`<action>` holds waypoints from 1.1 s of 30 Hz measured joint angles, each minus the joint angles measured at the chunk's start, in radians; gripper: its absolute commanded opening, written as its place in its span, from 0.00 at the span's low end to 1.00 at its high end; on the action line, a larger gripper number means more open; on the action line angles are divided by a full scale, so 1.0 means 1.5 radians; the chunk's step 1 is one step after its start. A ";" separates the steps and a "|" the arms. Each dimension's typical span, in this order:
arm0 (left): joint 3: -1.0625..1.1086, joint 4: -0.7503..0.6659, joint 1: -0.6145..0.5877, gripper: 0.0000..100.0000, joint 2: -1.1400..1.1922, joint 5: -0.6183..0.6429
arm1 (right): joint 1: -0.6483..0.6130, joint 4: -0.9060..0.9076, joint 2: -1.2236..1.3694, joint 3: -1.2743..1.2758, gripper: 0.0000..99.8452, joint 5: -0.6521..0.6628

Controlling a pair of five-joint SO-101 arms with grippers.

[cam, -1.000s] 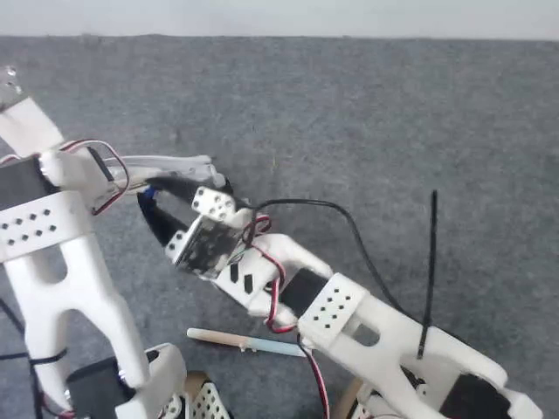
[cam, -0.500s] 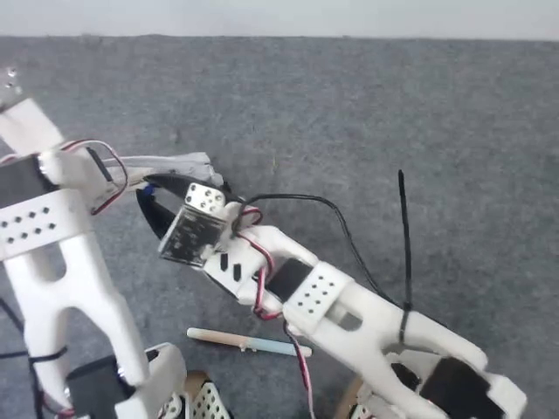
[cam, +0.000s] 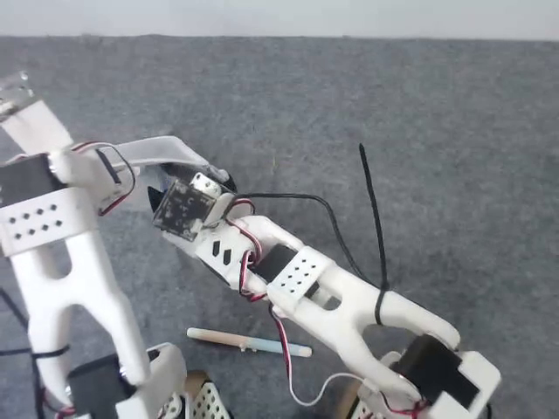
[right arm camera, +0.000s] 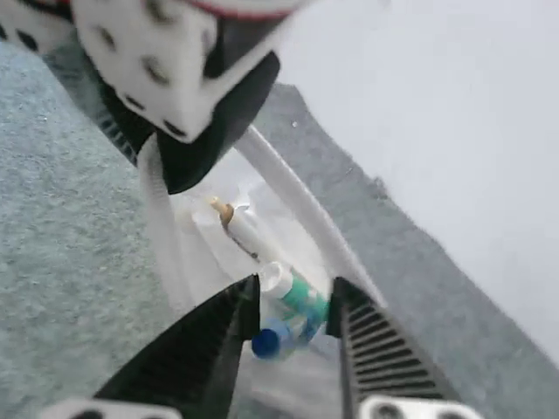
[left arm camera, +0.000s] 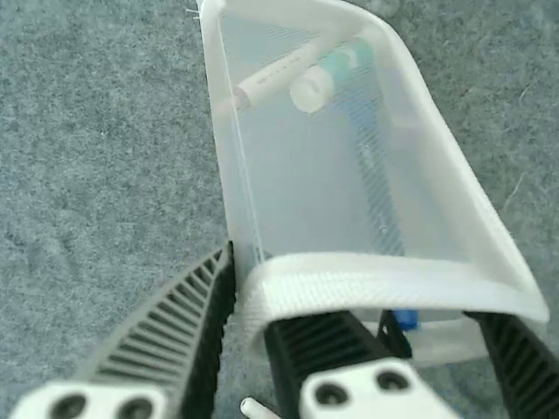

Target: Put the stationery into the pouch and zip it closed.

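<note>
Grey, felt-like covering ran across the counter (cam: 437, 113) to a pale wall (cam: 279, 16) behind. The left pincer (left arm camera: 253, 305) was clenched on the rim of the clear pouch (left arm camera: 332, 175), with pens (left arm camera: 301, 74) lying inside. The right pincer (right arm camera: 294, 292) hung at the pouch's mouth; it was open and gripped nothing. A loose pen (cam: 249, 342) lay on the counter near the arms' bases.
</note>
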 measured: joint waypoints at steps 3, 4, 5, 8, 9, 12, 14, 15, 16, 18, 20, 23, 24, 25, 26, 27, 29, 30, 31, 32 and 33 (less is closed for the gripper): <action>0.000 0.000 0.000 0.01 0.000 0.000 | 0.000 0.083 -0.044 -0.007 0.20 -0.042; 0.000 0.000 0.000 0.01 0.000 0.000 | 0.000 0.109 -0.062 -0.007 0.20 -0.052; 0.000 0.000 0.000 0.01 0.000 0.000 | 0.000 0.133 -0.079 -0.009 0.20 -0.061; 0.000 0.000 0.000 0.01 0.000 0.000 | 0.002 0.198 -0.134 -0.007 0.20 -0.074; 0.000 0.000 -0.001 0.01 0.000 0.000 | 0.006 0.216 -0.151 -0.006 0.20 -0.076; 0.000 0.000 -0.005 0.01 0.000 0.000 | 0.021 0.263 -0.205 -0.006 0.20 -0.080; 0.000 0.000 -0.005 0.01 0.000 0.000 | 0.020 0.282 -0.238 -0.006 0.20 -0.083; 0.000 0.000 -0.005 0.01 0.000 0.000 | 0.020 0.289 -0.254 -0.006 0.20 -0.087; 0.000 0.000 -0.005 0.01 0.000 0.000 | 0.020 0.295 -0.268 -0.006 0.20 -0.091; 0.000 0.000 -0.005 0.01 0.000 0.000 | 0.020 0.311 -0.294 -0.006 0.20 -0.095; 0.000 0.000 -0.005 0.01 0.000 0.000 | 0.020 0.330 -0.318 -0.006 0.20 -0.096; 0.000 0.000 -0.005 0.01 0.000 0.000 | 0.019 0.368 -0.356 -0.006 0.19 -0.116; 0.000 -0.003 -0.005 0.01 0.000 0.000 | 0.012 0.385 -0.369 -0.006 0.19 -0.129; 0.000 -0.007 -0.005 0.01 0.000 0.000 | 0.004 0.405 -0.381 -0.006 0.19 -0.139; 0.000 -0.010 -0.005 0.01 0.000 0.000 | -0.008 0.429 -0.390 -0.006 0.19 -0.149; 0.000 -0.012 -0.005 0.01 0.000 0.000 | -0.016 0.455 -0.398 -0.006 0.19 -0.159; 0.000 -0.014 -0.005 0.01 0.000 0.000 | -0.028 0.510 -0.405 -0.006 0.19 -0.177; 0.000 -0.015 -0.005 0.01 0.000 0.000 | -0.031 0.538 -0.405 -0.006 0.19 -0.188; 0.000 -0.015 -0.005 0.01 0.000 0.000 | -0.035 0.565 -0.405 -0.006 0.19 -0.202; 0.000 -0.015 -0.005 0.01 0.000 0.000 | -0.037 0.590 -0.405 -0.006 0.19 -0.217; 0.000 -0.015 -0.005 0.01 0.000 0.000 | -0.041 0.612 -0.405 -0.006 0.19 -0.232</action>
